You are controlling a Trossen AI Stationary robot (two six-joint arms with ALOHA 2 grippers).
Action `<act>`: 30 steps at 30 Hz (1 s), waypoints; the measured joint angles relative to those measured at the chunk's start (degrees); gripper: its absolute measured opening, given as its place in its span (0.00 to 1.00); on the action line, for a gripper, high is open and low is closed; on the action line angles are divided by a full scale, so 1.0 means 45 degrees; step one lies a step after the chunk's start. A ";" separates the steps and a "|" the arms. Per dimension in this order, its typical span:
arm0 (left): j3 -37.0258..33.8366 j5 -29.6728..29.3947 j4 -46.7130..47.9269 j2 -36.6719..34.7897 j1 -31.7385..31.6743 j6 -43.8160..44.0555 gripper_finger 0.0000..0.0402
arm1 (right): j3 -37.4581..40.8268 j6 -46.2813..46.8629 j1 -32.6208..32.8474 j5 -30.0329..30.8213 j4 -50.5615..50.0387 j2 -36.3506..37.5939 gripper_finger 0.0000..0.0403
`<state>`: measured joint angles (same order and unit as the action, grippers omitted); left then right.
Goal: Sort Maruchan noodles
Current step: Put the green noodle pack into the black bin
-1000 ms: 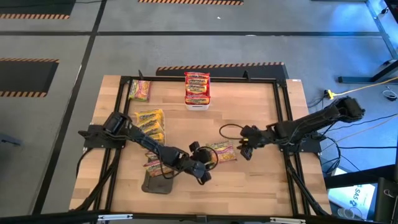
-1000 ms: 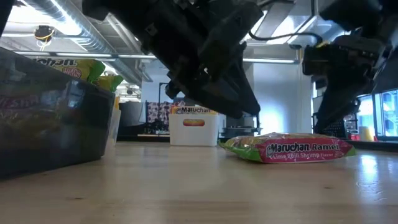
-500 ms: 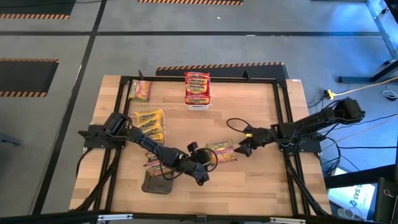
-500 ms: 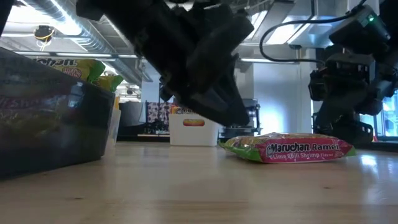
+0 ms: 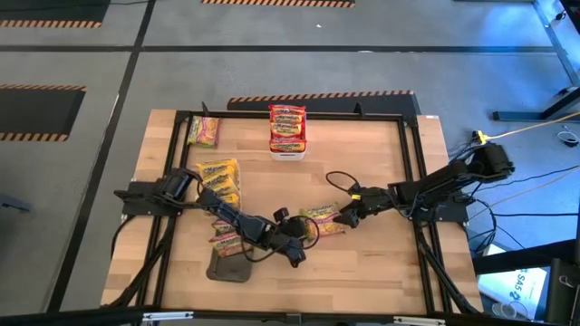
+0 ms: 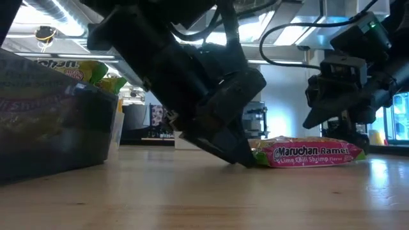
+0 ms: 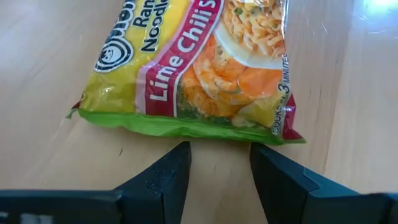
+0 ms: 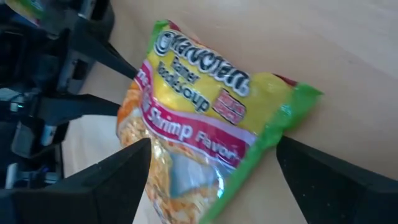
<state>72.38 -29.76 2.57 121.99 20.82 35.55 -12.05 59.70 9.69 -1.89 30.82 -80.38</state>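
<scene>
A Maruchan noodles packet (image 5: 322,219), yellow with a pink band and green ends, lies flat on the wooden table right of centre. It also shows in the low view as the packet (image 6: 310,153). My left gripper (image 5: 303,235) is open and low by the table, just short of the packet's green end seam (image 7: 186,129). Its fingers (image 7: 166,177) are not on the seam. My right gripper (image 5: 342,218) is wide open at the packet's opposite end. Its fingers (image 8: 127,177) stand on either side of that green end (image 8: 277,127), apart from it as far as shows.
A white bin (image 5: 287,152) holding red-banded packets stands at the far middle. A green-and-pink packet (image 5: 205,131) lies at the far left, and yellow packets (image 5: 220,179) lie left of centre. More packets lie in a dark tray (image 5: 231,267) at the near left.
My left gripper has sunk down to the table at the packet's near-left end. My right gripper has come down and toward the table's left, up to the packet's other end, rolling as it went. The packet has stayed where it was.
</scene>
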 joint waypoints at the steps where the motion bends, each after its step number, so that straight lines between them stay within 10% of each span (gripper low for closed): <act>1: 0.0000 -0.0003 -0.0052 0.0003 -0.0045 -0.0027 0.41 | 0.0001 0.0032 0.0000 -0.0031 0.0373 -0.0254 0.86; 30: -0.0039 0.0075 -0.1969 0.0102 -0.0462 -0.1377 0.41 | -0.2164 -0.2011 0.0024 -0.0627 0.2137 -0.1716 0.83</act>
<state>72.20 -29.42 -6.30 122.45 18.74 29.35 -21.79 50.65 9.80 -4.71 40.44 -88.10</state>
